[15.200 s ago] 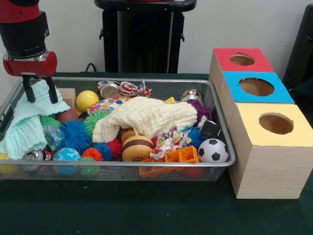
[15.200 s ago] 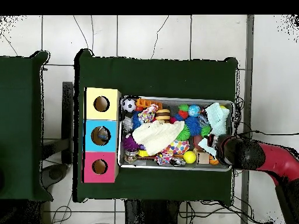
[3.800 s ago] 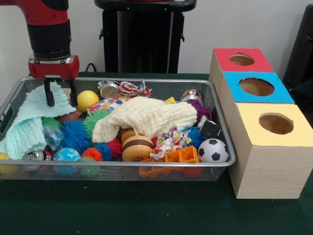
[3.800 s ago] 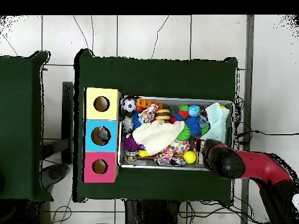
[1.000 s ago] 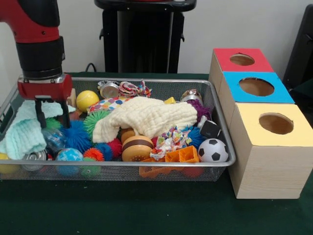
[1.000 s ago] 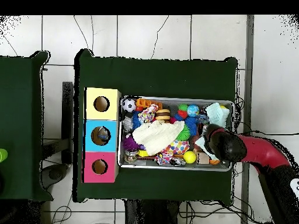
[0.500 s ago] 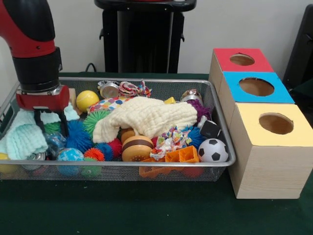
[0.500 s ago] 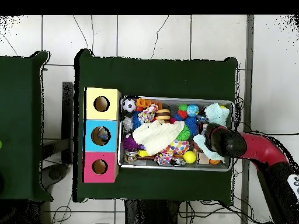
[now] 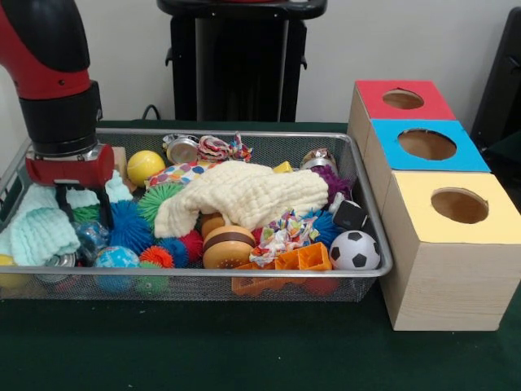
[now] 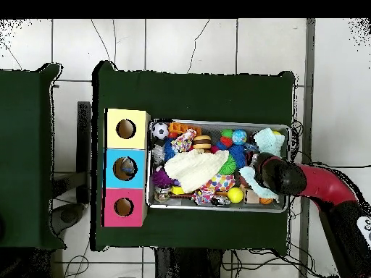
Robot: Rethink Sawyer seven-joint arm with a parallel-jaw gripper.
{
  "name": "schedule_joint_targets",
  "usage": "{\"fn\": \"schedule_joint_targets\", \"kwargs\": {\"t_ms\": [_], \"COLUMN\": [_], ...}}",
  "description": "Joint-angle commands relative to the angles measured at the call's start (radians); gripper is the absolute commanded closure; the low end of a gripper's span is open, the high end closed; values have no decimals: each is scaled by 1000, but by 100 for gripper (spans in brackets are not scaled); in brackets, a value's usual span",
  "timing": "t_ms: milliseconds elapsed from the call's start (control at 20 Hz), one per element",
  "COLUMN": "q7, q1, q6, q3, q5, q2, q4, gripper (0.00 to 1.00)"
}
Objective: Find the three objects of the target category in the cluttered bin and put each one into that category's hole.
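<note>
1. You saw the hand (image 9: 84,208) lowered into the left end of the wire bin (image 9: 370,244) in the front view, below the red and black arm (image 9: 49,73).
2. Its two black fingers (image 9: 105,210) stood wide apart, pointing down; they were fully open.
3. The mint green cloth (image 9: 37,232) lay around the fingers. A fold of it sat between them and a small peak rose just beside the right-hand finger. You could not tell whether the fingers gripped the cloth or only touched it.
4. In the overhead view the hand (image 10: 262,172) sat over the bin's right end, with mint cloth showing on both sides of it.
5. The fingertips reached down near a blue spiky ball (image 9: 126,224) and a clear crinkled object; contact could not be confirmed.
6. A cream cloth (image 9: 244,195) lay draped across the middle of the bin, over balls and just behind a wooden toy burger (image 9: 228,247).
7. A yellow ball (image 9: 145,166) sat near the far wall, and a small soccer ball (image 9: 355,250) at the near right corner.
8. Three boxes stood just beside the bin on the green bench (image 9: 244,350): the red-topped box (image 9: 403,99), blue-topped box (image 9: 427,145) and yellow-topped box (image 9: 456,208), each with a round hole.
</note>
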Motion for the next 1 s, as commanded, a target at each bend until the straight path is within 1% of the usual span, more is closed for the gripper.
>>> {"fn": "schedule_joint_targets", "kwargs": {"t_ms": [50,200,400,500,700,750,850,1000], "q7": [-189,-177,-189,-215,-317,-340,-351,-339], "q1": [-18,-22,-23,-18,-16,-14,-14,-17], "q6": [40,33,56,85,145,165,191,215], "q3": [97,98,106,113,151,160,172,183], "q5": [4,6,8,5,-9,-11,-6,0], "q2": [76,77,69,56,36,21,-4,-41], "q4": [-78,-72,-74,-77,-73,-66,-50,-23], "gripper": [0,0,0,0,0,0,0,0]}}
